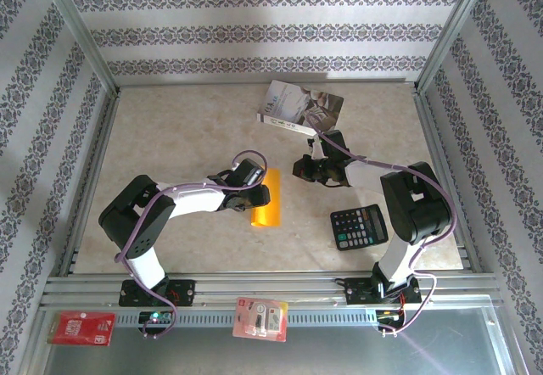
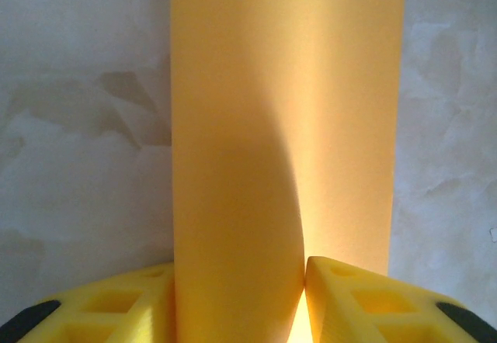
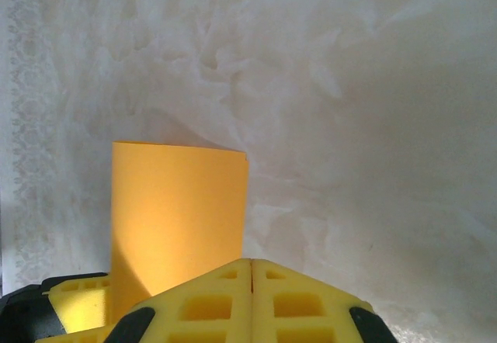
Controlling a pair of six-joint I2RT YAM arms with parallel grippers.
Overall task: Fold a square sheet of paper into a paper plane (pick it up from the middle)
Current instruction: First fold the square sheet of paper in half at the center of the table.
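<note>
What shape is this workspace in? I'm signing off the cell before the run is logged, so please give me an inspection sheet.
Surface: beige marbled table, nothing spilled.
Job's things: square sheet of paper, orange, bent over into a loose half with a rounded fold; no plane shape yet.
Clutter: grey-white book at the far side; black calculator by the right arm; red packet and blister pack on the front rail.
Grippers: left gripper part open around the sheet; right gripper shut, empty, apart from the sheet.
Cables: purple cables along both arms, off the paper.
Surroundings: patterned walls, metal frame.
</note>
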